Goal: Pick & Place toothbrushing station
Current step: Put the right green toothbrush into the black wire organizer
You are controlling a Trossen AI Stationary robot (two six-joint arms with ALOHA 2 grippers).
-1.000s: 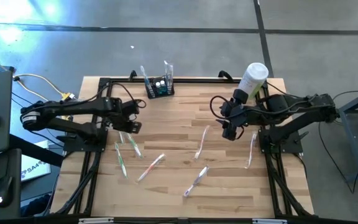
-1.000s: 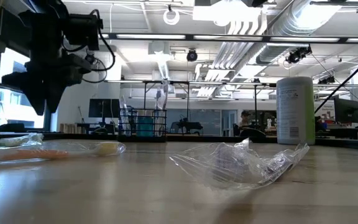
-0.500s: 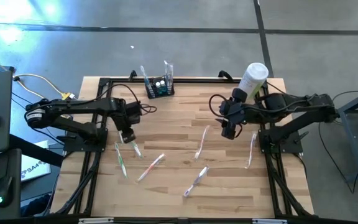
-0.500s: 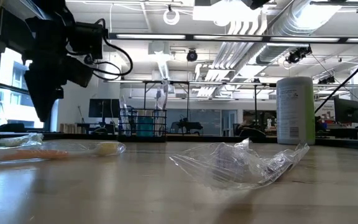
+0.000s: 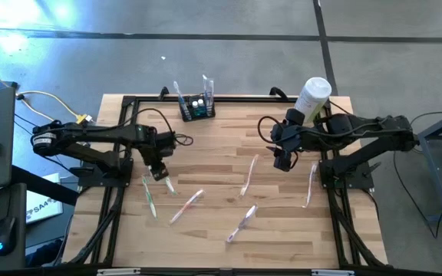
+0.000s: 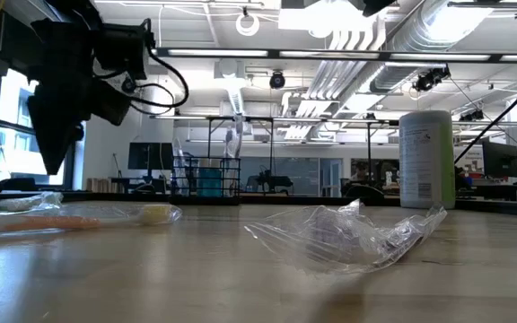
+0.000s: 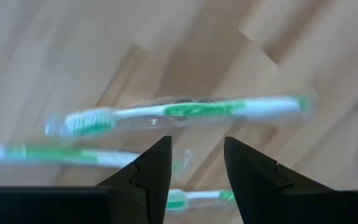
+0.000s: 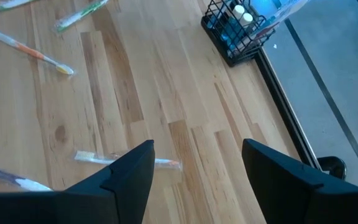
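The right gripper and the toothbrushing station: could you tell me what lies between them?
Only bare wood between the right gripper and the toothbrushing station, in the high view.

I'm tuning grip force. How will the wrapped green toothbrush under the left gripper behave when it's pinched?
The green toothbrush looks thin and light, so it should lift easily. Its clear wrapper probably makes it slippery and crinkly between the left gripper's open fingers. Lying flat on the wooden table, it may skid rather than roll.

The wooden table [image 5: 221, 153] carries wrapped toothbrushes [image 7: 179, 111] just ahead of the left jaws, and a black rack [image 8: 241, 28] far beyond the right jaws.
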